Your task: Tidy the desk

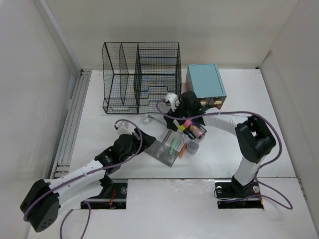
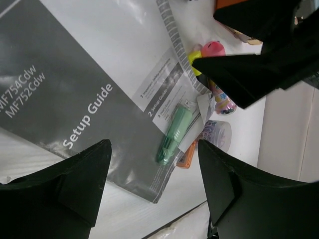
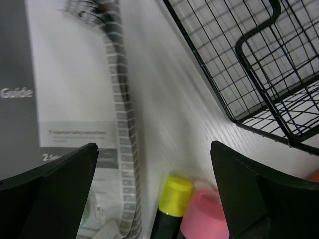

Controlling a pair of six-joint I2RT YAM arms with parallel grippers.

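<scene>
Inspector: Progress, from the overhead view?

Assessor: Early, by my judgement. The desk [image 1: 94, 134], a matte white rectangular tabletop walled in white, fills the view. A black wire rack [image 1: 142, 74] stands at its far side, and a teal-topped drawer box [image 1: 205, 82] sits just to the right of it. Loose items are clustered at mid-desk: a Setup Guide booklet [image 1: 162, 147], a green highlighter [image 1: 173, 146] lying on it, a clear tub [image 1: 192, 147] beside it, and capped markers [image 1: 192, 130]. None of this clutter shows in the rack, so I judge nearly all the sorting is left.

Inspector: Left wrist view?

Assessor: The left gripper [image 2: 152, 147] hangs over the booklet's corner, jaws released and spread, grasping nothing. The booklet is thin, flat and glossy, printed grey and white. The highlighter is a stubby pale-green plastic barrel. The tub is round and transparent and holds what look like coloured paper clips. A small orange object [image 2: 185, 160] lies partly under paper. I cannot tell what it is.

Inspector: Right wrist view?

Assessor: The right gripper [image 3: 153, 147] is likewise released, fingers wide, nothing held. Below it sit a yellow cap [image 3: 175, 193] and a pink cap [image 3: 204, 216], both smooth rounded plastic, side by side and touching. The rack's thin wire grid rests on the tabletop to the right, and the booklet lies to the left.
</scene>
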